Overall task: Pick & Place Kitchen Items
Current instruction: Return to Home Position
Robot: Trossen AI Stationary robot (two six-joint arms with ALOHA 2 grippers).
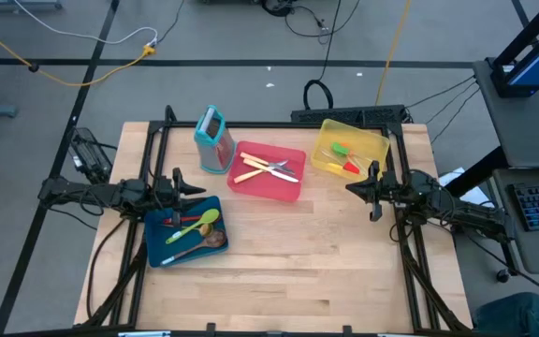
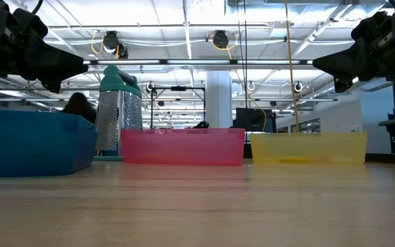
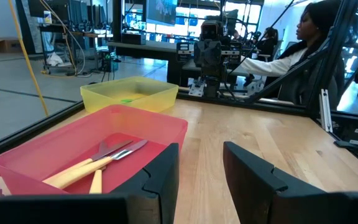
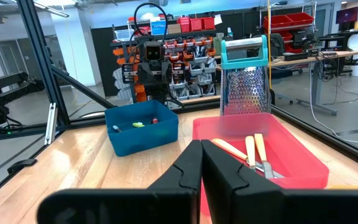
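Observation:
The kitchen items lie sorted in three trays on the wooden table. Green, red and wooden spoons (image 1: pixel 196 227) rest in the blue tray (image 1: pixel 153 245). Cream-handled knives (image 1: pixel 268 168) lie crossed in the red tray (image 1: pixel 288 187). Short green, red and orange pieces (image 1: pixel 346 159) sit in the yellow tray (image 1: pixel 371 142). My left gripper (image 1: pixel 200 190) hovers level above the blue tray's far edge, open, with nothing between its fingers (image 3: pixel 164 174). My right gripper (image 1: pixel 352 187) hovers level near the yellow tray's near edge, shut and empty.
A teal box grater (image 1: pixel 213 139) stands upright at the far side, between the blue and red trays. The near half of the table (image 1: pixel 298 281) is bare wood except where the blue tray reaches into it at the left. A person (image 3: pixel 303 37) sits beyond the table's right side, seen in the left wrist view.

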